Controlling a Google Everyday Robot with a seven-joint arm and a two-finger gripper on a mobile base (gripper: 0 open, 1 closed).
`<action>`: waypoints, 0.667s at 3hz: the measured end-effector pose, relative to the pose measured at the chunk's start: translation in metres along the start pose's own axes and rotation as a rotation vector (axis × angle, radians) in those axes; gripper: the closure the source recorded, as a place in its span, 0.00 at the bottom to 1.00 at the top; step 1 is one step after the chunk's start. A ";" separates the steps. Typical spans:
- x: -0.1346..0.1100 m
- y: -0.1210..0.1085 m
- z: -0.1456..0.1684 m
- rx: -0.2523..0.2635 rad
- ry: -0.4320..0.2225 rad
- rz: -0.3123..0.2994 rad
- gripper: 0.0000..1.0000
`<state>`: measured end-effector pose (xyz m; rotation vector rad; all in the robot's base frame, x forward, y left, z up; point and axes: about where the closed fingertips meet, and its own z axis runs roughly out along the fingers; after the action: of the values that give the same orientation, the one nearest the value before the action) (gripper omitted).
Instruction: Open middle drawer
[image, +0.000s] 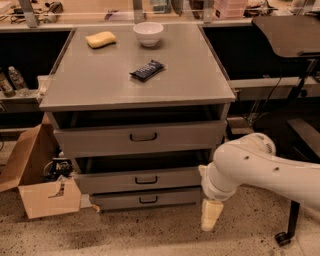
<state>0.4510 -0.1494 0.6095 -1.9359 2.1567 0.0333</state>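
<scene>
Gripper: the cream gripper (211, 216) hangs low off the right front corner of the cabinet (90, 85), tip toward the floor (150, 235), just beside the right end of the bottom drawer (120, 200). It is fully open, and nothing is seen in it.
Arm: the white arm (260, 167) reaches in from the right and bends low, probably to bring the tool down to drawer height.
Middle drawer: the middle drawer (110, 183) sits between the taller top drawer (100, 141) and the narrow bottom drawer. A dark gap above its front suggests it is only slightly out.
Handle: the loop handle (146, 180) is at the centre of that front, well left of the gripper and untouched.
Next move: by judgement, a shift left and a turn to face the handle.
Cabinet top: the grey surface carries a white bowl (148, 33), a yellow sponge (100, 39) and a dark packet (147, 70), all clear of the drawer fronts.
Room: speckled flooring, an open cardboard box (47, 197) at the cabinet's left, and dark shelving behind.
</scene>
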 end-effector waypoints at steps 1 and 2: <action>-0.011 0.002 0.049 -0.049 -0.023 -0.036 0.00; -0.011 0.002 0.049 -0.049 -0.023 -0.036 0.00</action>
<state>0.4580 -0.1295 0.5635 -1.9904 2.1256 0.1026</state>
